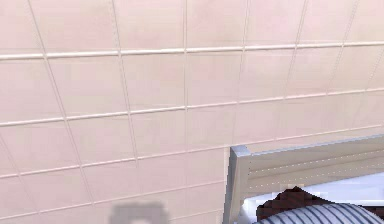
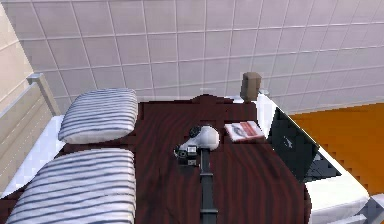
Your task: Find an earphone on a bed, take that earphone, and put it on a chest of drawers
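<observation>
Arm [image 2: 207,195]: a dark square bar rising from the arm side view's bottom edge, just right of the middle, reaching toward the far side. A pale rounded part stands at its far end. Gripper [image 2: 186,153]: dark body just left of it. Whether it holds anything cannot be told.

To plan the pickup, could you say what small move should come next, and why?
Probably lower the gripper slightly: it shows against the bed's dark cover, its far end hard to make out, so I cannot tell whether it holds anything.
</observation>
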